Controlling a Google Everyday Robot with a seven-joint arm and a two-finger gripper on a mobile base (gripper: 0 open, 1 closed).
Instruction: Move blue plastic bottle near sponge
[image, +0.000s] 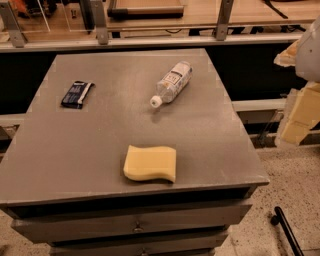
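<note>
The blue plastic bottle (172, 83) is a small clear bottle that lies on its side at the back right of the grey table top (75, 145). Its white cap points toward the front left. The sponge (150, 163) is a pale yellow block with wavy edges. It lies flat near the table's front edge, well in front of the bottle and apart from it. My gripper (299, 112) hangs at the right edge of the view, beyond the table's right side. It is clear of both things and holds nothing that I can see.
A flat dark blue packet (77, 94) lies at the back left of the table. Drawers (135, 227) sit under the table top. A rail and wooden benches run behind the table. A black rod (286, 231) lies on the speckled floor at the lower right.
</note>
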